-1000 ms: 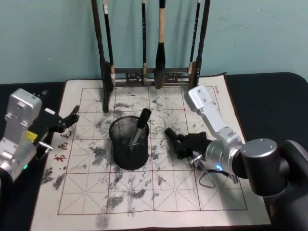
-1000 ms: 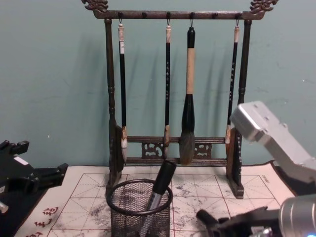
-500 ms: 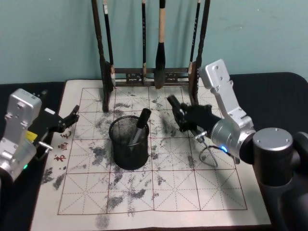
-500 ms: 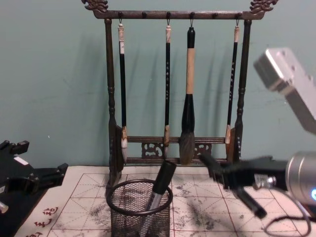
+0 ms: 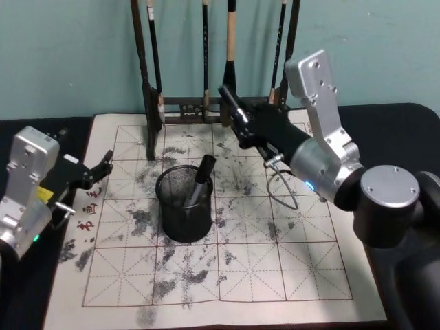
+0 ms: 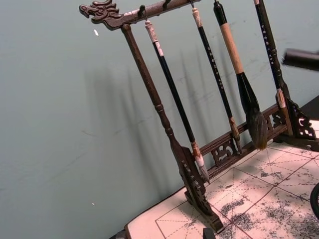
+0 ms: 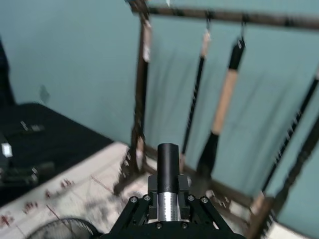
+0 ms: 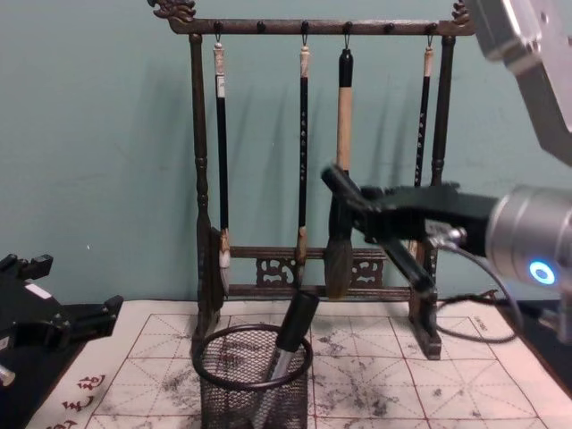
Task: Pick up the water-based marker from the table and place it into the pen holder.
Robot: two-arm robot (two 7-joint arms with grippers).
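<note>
My right gripper (image 5: 238,120) hangs in the air behind and to the right of the pen holder (image 5: 184,204), in front of the brush rack. It is shut on a water-based marker (image 7: 168,164) with a black cap and a silver barrel. In the chest view the gripper (image 8: 368,207) is well above the holder (image 8: 255,380) and right of it, with the marker tilted. Another dark marker (image 5: 201,179) leans inside the black mesh holder. The left gripper (image 5: 100,168) rests open at the mat's left edge.
The tall dark wooden rack (image 8: 304,27) with several hanging brushes stands at the back of the ink-stained calligraphy mat (image 5: 275,261), close behind my right gripper. A thin cable loop (image 5: 283,189) dangles under the right wrist.
The right gripper has risen from low over the mat, right of the holder, and moved back and leftward with the marker. The left arm has not moved.
</note>
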